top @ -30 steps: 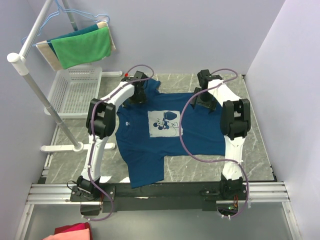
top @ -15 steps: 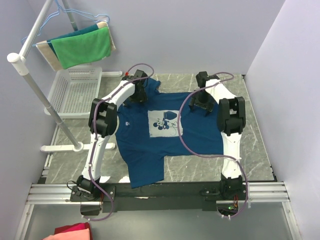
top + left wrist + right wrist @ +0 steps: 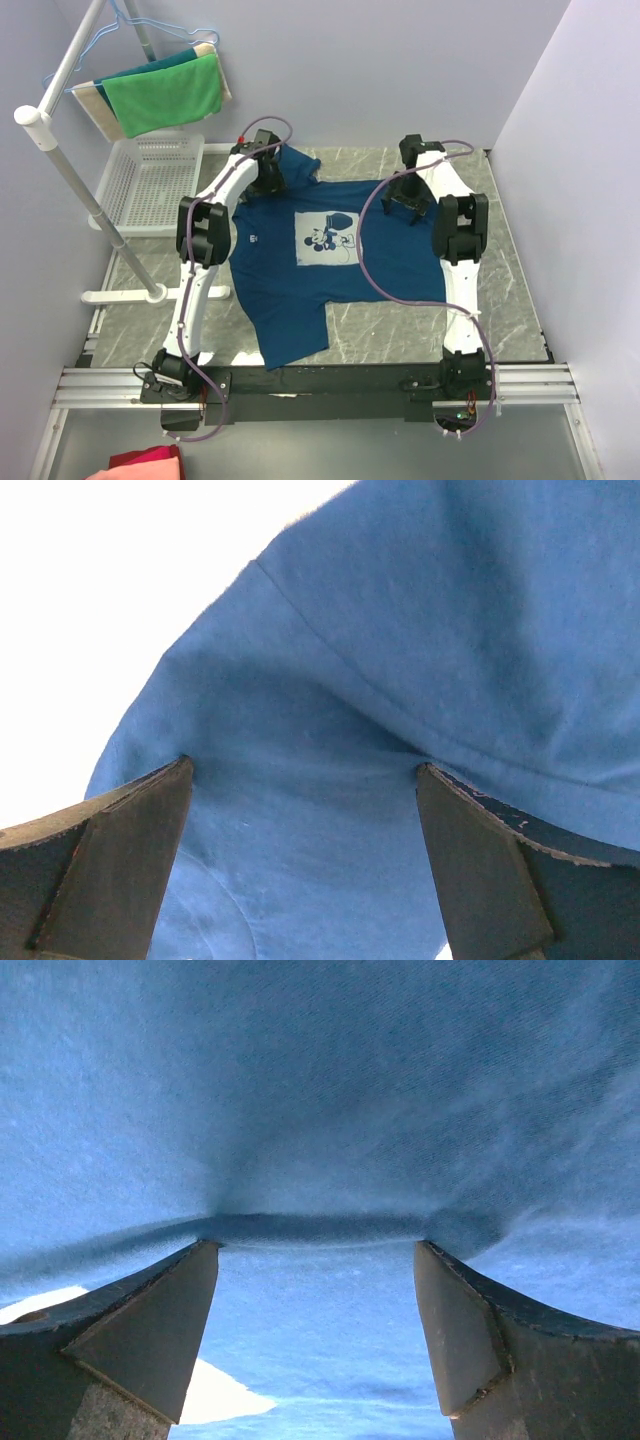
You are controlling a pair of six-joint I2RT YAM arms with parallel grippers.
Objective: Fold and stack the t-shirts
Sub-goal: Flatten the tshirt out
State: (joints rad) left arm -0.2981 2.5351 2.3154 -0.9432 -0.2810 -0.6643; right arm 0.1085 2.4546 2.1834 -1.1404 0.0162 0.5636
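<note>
Navy t-shirt (image 3: 300, 290) lies spread on the bench (image 3: 505, 290), print (image 3: 325, 238) up, collar to the left. One lobe runs close to the near bench edge. Left tool (image 3: 266, 172) sits on the far-left sleeve, near the white basket (image 3: 150, 185). Right tool (image 3: 408, 200) sits on the far-right edge of the cloth. Both wrist views: fingers spread, tips down on fabric, a ridge bunched between them. Bare marble strip right of the shirt, wider strip on the left

Even overhead light, wrist views overexposed (blurry)
</note>
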